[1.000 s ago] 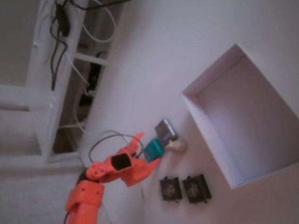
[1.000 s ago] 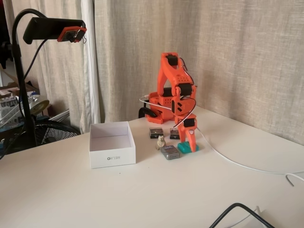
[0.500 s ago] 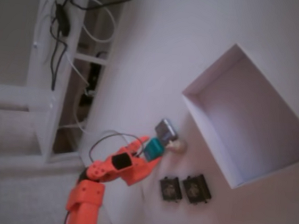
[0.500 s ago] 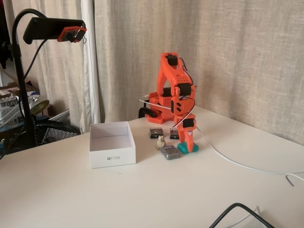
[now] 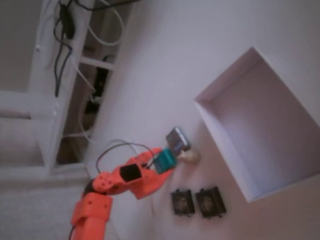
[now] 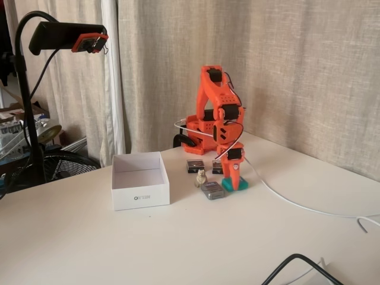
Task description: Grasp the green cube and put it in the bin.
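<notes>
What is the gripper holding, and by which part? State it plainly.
The gripper is down over the green cube, its fingers at the cube's sides, with the cube still on the table. Whether the fingers have clamped it cannot be told.

One green cube (image 5: 166, 159) (image 6: 233, 186) is counted, at the arm's tip. One white bin (image 5: 273, 129) (image 6: 141, 180) is seen, at 2 o'clock from the cube in a fixed view. Two dark square items (image 5: 183, 202) (image 5: 211, 201) are counted side by side, at 5 o'clock from the cube. One grey-blue shiny block (image 5: 177, 138) (image 6: 212, 189) is noted at 1 o'clock, and one small pale figure (image 5: 189, 156) (image 6: 201, 177) at 3 o'clock. One orange arm (image 5: 120, 184) (image 6: 217, 122) is present.
</notes>
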Available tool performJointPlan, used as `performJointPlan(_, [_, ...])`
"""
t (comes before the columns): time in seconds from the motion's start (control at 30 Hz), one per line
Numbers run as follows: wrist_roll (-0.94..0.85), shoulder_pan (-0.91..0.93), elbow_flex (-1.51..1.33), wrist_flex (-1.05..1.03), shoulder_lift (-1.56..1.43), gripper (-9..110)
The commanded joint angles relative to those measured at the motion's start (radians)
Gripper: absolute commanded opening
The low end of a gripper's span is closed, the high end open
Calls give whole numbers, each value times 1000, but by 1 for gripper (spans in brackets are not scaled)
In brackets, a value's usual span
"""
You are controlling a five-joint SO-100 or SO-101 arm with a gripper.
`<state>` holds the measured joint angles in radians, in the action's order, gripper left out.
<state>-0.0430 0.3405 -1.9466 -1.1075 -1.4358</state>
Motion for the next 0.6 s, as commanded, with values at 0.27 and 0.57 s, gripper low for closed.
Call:
performJointPlan(0.27, [-5, 3, -9, 26, 9, 19])
performJointPlan(0.57, [-5, 9, -6, -8, 9, 19])
